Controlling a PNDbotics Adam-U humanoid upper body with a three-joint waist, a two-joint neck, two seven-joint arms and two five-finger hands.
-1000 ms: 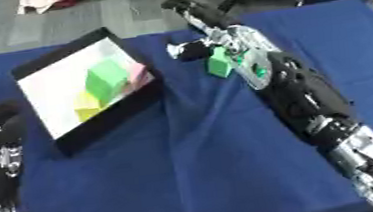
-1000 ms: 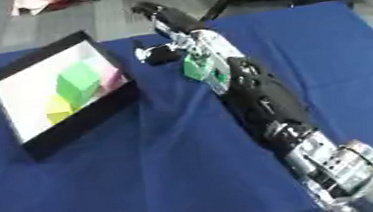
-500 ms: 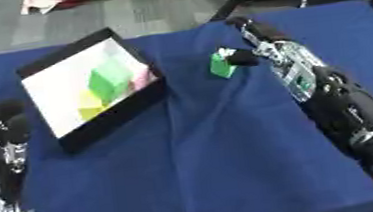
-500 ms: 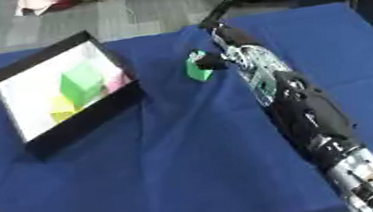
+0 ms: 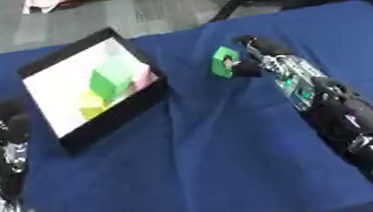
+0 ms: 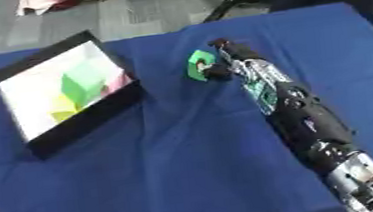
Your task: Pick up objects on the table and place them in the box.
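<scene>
We saw a small green block (image 5: pixel 223 61) standing tilted on the blue-covered bench (image 5: pixel 197 167), with the right robot hand (image 5: pixel 251 59) pinching its right side between curled fingers. To its left, well apart, sat the box (image 5: pixel 91 91), black-walled with a white floor, tilted askew. Inside it lay a green block (image 5: pixel 104 83), a yellow-green block (image 5: pixel 91 106), and a pink piece (image 5: pixel 144 78).

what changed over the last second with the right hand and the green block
The right hand swung from reaching across toward the box back to its own side, so its arm now runs straighter up the table. It brought its fingers down to the green block, and the block stayed about where it was. The box, the green and yellow blocks inside it, and the left hand at the lower left stayed put.
</scene>
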